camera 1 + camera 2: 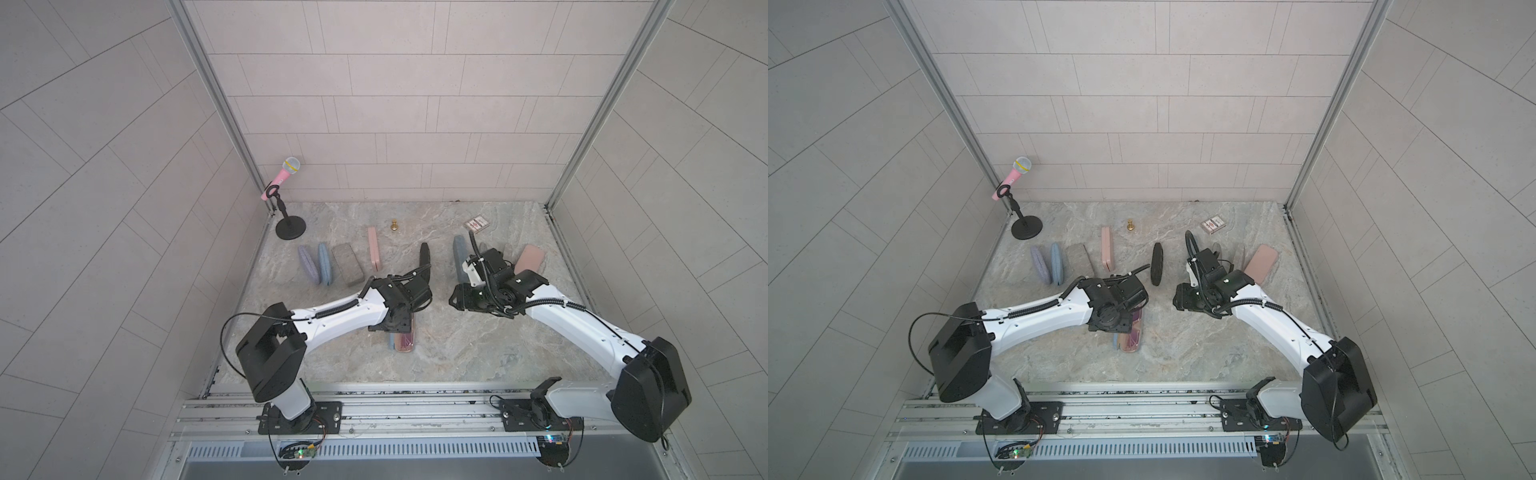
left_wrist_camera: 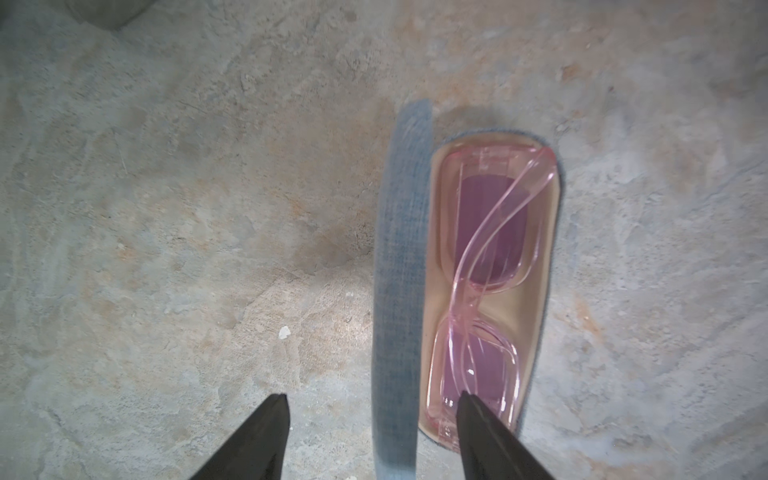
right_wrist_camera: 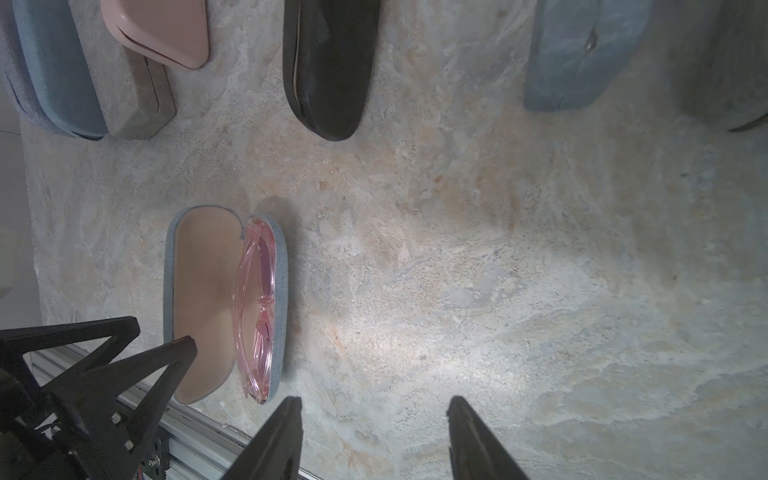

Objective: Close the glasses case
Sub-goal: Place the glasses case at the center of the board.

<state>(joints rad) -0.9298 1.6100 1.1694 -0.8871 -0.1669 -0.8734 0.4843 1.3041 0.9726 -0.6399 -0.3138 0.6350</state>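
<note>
Toward the front of the table [image 1: 457, 353], left of centre, the case [image 1: 401, 345] lies open beneath the left arm's wrist. It is blue fabric outside with a tan lining inside. Its lid [image 2: 399, 270] stands about upright on the hinge along one long side (edge-on in the left wrist view, lining showing in the right wrist view). Glasses [image 2: 486, 270], pink and translucent with arms folded, lie in the lower half and fill it end to end.

Left gripper [image 2: 372, 397]: released, fingers spread wide, holding nothing. It hangs over one end of the case. In the left wrist view the lid's edge runs between the two fingers, and one fingertip overlaps the glasses' frame. Whether it touches either cannot be told.

Right gripper [image 3: 374, 399]: released, fingers apart over bare table with nothing between them, well apart from the case.

Black case [image 3: 328, 62]: shut, lying farther back on the table, between the two arms in both top views.
</note>
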